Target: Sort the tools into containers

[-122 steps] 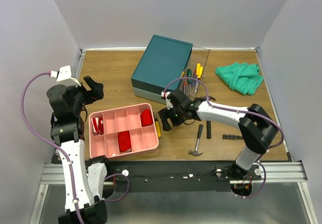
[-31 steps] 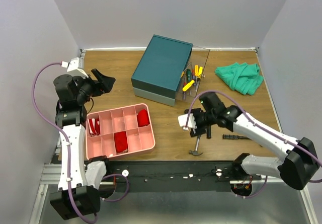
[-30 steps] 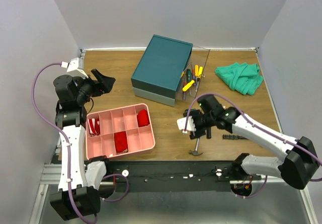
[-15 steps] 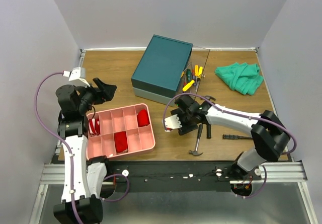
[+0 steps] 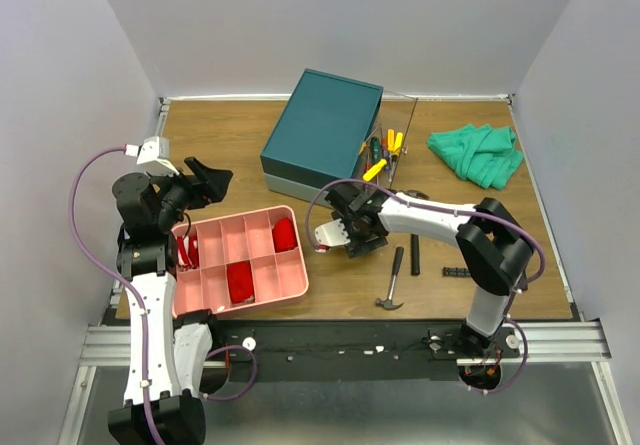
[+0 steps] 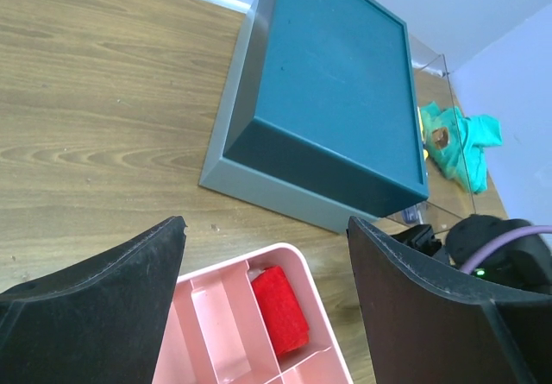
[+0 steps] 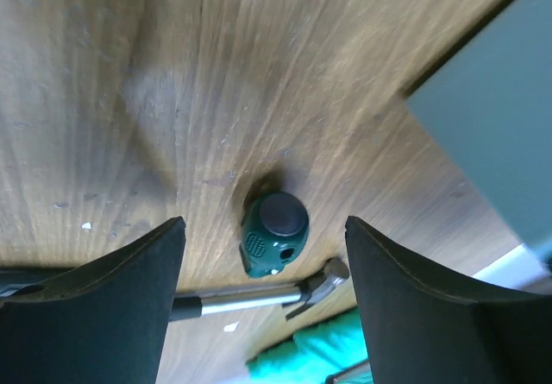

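R fingers (image 7: 86,315) spread, empty; green stubby tool (image 7: 272,229) stands on tabletop (image 7: 129,73) between them, near box's (image 5: 322,130) 5 o'clock. L fingers (image 6: 86,306) spread, idle. Risk: rounded handle, so off-centre pinch could squirt it toward hammer (image 7: 250,298).

The box (image 5: 323,135) sits toward the back of the table (image 5: 220,135), about midway across. Just right of the box lies a bunch of screwdrivers (image 5: 385,153). Farther right of it, well apart, is a cloth (image 5: 478,153). Before the box and to its left is a tray (image 5: 218,237), with items (image 5: 243,280) in three of its compartments. Before the box and to its right lies a hammer (image 5: 394,281). A short bar (image 5: 414,257) lies just right of its handle, and a ribbed bar (image 5: 458,272) farther right.

The right gripper (image 7: 264,225) hangs before the box's front right corner, over a stubby tool (image 7: 274,229) standing on the table. A second hammer (image 7: 259,296) lies between that tool and the cloth. The left gripper (image 6: 266,222) is left of the box, behind the tray.
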Available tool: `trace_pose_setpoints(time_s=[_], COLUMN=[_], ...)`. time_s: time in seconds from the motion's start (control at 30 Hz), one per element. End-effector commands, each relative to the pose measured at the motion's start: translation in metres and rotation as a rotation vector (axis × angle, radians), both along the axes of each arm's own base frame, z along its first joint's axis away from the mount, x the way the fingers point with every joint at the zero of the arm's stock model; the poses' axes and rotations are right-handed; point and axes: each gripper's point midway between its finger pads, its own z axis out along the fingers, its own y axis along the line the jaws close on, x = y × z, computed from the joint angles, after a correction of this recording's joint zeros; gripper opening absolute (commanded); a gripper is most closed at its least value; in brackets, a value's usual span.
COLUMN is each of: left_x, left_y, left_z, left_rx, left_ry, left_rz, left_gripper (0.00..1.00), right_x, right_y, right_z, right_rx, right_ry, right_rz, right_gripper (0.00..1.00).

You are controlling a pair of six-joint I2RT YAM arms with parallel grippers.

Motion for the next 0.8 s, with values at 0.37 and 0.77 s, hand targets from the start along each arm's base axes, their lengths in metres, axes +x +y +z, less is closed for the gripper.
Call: trace_pose_setpoints(time_s=[0.37,0.77], left_x=[0.003,-0.001], left_y=[-0.003,-0.002], left_z=[0.012,0.011], left_rx=[-0.024,-0.021], left_ry=[-0.045,-0.039], left_rz=[-0.012,-0.004], left_gripper=[0.86,0.86], right_x=[-0.001,-0.004], right_y=[-0.049,-0.051], right_z=[-0.018,-0.017], right_rx=[-0.283,-0.306], right_ry=[-0.026,-0.010], right_rz=[-0.119,-0.142], right_gripper=[0.78,0.15])
